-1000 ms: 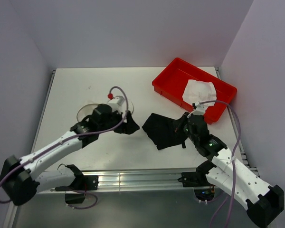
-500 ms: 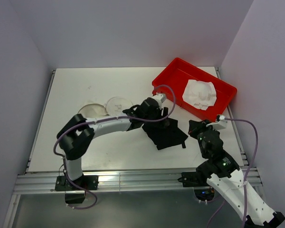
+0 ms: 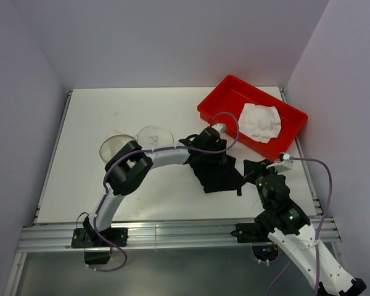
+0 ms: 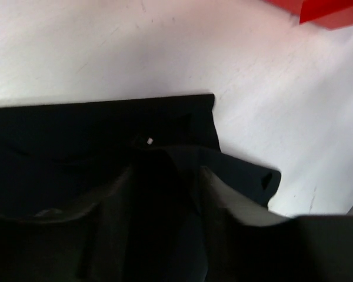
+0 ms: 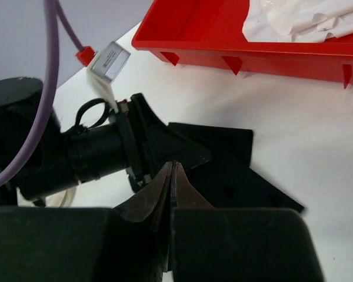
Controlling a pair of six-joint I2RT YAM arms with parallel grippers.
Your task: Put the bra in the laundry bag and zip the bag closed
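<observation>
The white bra [image 3: 259, 120] lies in the red tray and also shows in the right wrist view [image 5: 306, 17]. The laundry bag [image 3: 116, 147] lies flattened at the table's left middle, a second round mesh disc [image 3: 154, 134] beside it. My left gripper [image 3: 217, 161] reaches across onto the black cloth [image 3: 219, 176]. In the left wrist view its fingers [image 4: 223, 200] stand apart, with dark cloth [image 4: 76, 135] under and between them. My right gripper [image 3: 250, 168] is shut and empty just right of the cloth, its tips [image 5: 173, 167] pointing at the left wrist.
The red tray [image 3: 219, 105] stands at the back right, its near wall in the right wrist view [image 5: 223, 47]. The black cloth [image 5: 235, 170] lies between the two grippers. The left arm spans the table's middle. Walls close in both sides.
My left arm has swung right from the laundry bag to the black cloth. My right gripper has pulled back to the right, off the cloth.
</observation>
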